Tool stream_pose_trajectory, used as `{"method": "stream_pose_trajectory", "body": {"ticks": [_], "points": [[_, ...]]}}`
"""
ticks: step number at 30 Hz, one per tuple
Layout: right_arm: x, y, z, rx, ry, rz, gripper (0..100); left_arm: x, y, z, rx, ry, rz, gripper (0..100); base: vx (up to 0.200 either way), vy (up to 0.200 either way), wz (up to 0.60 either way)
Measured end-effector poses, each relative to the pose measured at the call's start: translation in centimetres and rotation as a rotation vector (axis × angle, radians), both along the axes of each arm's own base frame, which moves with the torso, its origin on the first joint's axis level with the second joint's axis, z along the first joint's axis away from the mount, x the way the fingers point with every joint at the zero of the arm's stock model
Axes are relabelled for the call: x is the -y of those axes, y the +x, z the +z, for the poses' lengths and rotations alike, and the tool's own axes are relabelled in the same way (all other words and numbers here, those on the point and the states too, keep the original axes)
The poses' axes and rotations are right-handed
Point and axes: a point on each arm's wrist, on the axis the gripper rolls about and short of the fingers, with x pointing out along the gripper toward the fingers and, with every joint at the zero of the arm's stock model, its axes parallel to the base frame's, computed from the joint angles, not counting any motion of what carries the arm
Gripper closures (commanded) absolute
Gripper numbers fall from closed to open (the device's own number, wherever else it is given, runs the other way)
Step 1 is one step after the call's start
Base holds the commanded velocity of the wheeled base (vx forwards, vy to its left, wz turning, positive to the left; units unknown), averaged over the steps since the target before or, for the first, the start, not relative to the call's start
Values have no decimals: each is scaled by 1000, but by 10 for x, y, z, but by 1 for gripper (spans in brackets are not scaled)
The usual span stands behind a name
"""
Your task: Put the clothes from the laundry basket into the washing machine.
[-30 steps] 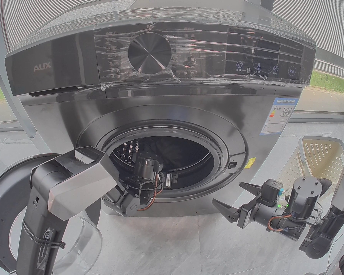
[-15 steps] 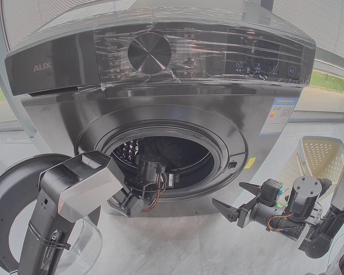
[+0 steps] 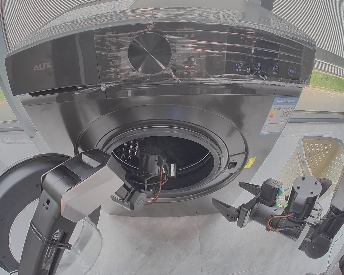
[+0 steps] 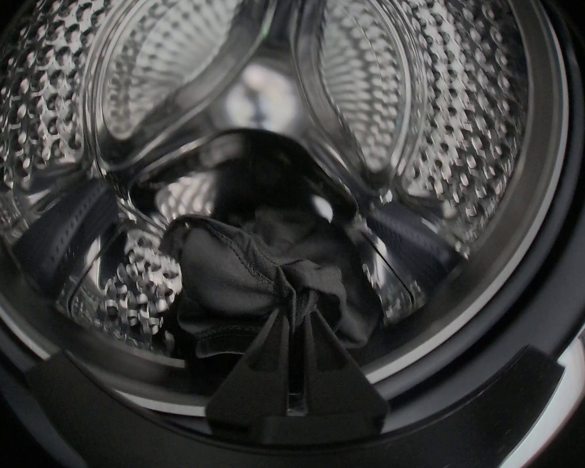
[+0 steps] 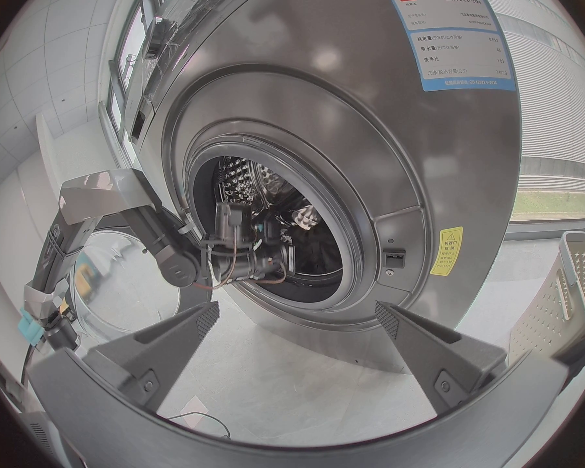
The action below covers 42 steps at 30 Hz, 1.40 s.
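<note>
Tiled floor (image 3: 172, 241) | left hand (image 4: 298, 318) grips dark garment (image 4: 227, 281), folds indistinct in drum (image 4: 448, 99)

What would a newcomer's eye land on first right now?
The big grey washing machine dominates, its round door swung open on the robot's left. Inside the drum, the left claw is shut on a dark garment. The right claw hangs open before the machine, near the pale laundry basket at the right.
</note>
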Motion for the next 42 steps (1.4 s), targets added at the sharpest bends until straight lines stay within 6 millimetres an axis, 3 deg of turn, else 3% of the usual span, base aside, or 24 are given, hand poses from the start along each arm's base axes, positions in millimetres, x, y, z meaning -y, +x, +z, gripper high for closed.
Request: {"method": "stream_pose_trajectory", "body": {"ticks": [6,15,16,24,30,37,42], "points": [[0,0,0,0,1,0,0,-1,26,27,137,-71,74,100,0,0,0],[0,0,0,-1,1,-3,0,-16,51,34,215,-103,129,100,0,0,0],[0,0,0,-1,2,-2,0,-16,52,34,218,-104,131,0,0,0,0],[0,0,0,-1,1,-2,0,-16,54,31,222,-119,134,0,0,0,0],[1,0,0,0,1,-3,0,-12,43,23,187,-104,119,0,0,0,0],[1,0,1,1,2,-4,0,-2,3,16,93,-51,62,0,0,0,0],[2,-1,1,0,1,-4,0,7,-45,17,20,-7,-10,0,0,0,0]]}}
